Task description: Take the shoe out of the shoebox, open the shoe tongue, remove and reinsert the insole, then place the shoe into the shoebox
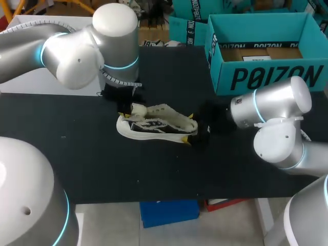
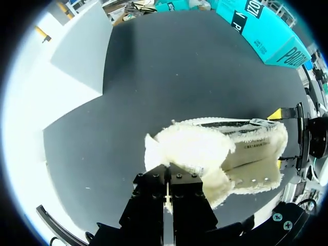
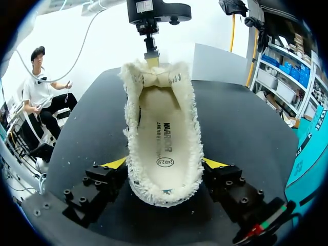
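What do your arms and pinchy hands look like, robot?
My left arm and right arm are fat, shiny silver tubes with rounded joints and glowing blue rings. A ribbed grey cable runs along the left one. The left gripper and right gripper are black blocks dotted with screws; the right's fingertips are bright yellow.

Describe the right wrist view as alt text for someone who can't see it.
A cream, fleece-lined shoe rests on the black table, its heel gripped from both sides by the yellow-tipped fingers of the right tool. Its insole is in place inside, and at the far end the left tool pinches the tongue.
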Available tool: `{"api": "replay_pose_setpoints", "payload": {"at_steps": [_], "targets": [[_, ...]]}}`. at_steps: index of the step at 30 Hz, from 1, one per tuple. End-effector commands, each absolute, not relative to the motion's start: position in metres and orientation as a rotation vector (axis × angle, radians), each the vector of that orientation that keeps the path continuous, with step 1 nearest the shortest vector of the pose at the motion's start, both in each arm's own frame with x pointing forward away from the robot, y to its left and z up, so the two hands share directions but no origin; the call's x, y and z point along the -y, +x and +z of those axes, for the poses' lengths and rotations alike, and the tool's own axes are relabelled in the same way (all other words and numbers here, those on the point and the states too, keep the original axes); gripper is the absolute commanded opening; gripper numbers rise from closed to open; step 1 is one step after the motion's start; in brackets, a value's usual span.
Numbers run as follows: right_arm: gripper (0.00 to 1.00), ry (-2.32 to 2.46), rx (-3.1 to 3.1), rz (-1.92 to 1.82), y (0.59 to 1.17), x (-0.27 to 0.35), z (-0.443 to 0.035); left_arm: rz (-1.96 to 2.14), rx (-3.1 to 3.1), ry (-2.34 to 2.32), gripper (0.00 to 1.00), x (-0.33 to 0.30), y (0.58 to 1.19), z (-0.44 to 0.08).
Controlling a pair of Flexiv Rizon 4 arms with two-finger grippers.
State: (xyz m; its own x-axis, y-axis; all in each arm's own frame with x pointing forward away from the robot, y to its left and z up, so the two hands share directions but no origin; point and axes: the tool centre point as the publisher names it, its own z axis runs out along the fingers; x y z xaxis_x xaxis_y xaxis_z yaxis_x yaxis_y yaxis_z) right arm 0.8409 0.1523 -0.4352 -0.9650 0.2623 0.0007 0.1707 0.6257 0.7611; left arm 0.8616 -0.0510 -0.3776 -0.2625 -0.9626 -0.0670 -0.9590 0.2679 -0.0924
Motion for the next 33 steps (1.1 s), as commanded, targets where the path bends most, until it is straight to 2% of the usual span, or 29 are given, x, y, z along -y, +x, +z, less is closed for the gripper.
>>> {"api": "replay_pose_setpoints", "payload": {"at_steps": [1, 2, 4, 5, 13, 23, 33], "targets": [[0.0, 0.369, -2.732, 1.258, 0.842, -0.152, -0.44, -0.082, -2.455, -1.842, 0.0, 0.045, 0.867, -0.389], [0.0, 0.369, -2.732, 1.258, 0.842, -0.152, -0.44, -0.095, -2.472, -1.845, 0.05, 0.045, 0.867, -0.39], [0.0, 0.369, -2.732, 1.258, 0.842, -0.152, -0.44, -0.123, -2.51, -1.84, 0.61, 0.047, 0.869, -0.388], [0.0, 0.369, -2.732, 1.258, 0.842, -0.152, -0.44, -0.146, -2.529, -1.845, 1.0, 0.047, 0.869, -0.386], [0.0, 0.369, -2.732, 1.258, 0.842, -0.152, -0.44, -0.348, -2.751, -1.674, 1.0, 0.061, 0.867, -0.349], [0.0, 0.369, -2.732, 1.258, 0.842, -0.152, -0.44, -0.476, -3.151, -0.967, 1.0, 0.097, 0.851, -0.291], [0.0, 0.369, -2.732, 1.258, 0.842, -0.152, -0.44, -0.515, -3.365, -0.388, 1.0, 0.125, 0.859, -0.266]]}}
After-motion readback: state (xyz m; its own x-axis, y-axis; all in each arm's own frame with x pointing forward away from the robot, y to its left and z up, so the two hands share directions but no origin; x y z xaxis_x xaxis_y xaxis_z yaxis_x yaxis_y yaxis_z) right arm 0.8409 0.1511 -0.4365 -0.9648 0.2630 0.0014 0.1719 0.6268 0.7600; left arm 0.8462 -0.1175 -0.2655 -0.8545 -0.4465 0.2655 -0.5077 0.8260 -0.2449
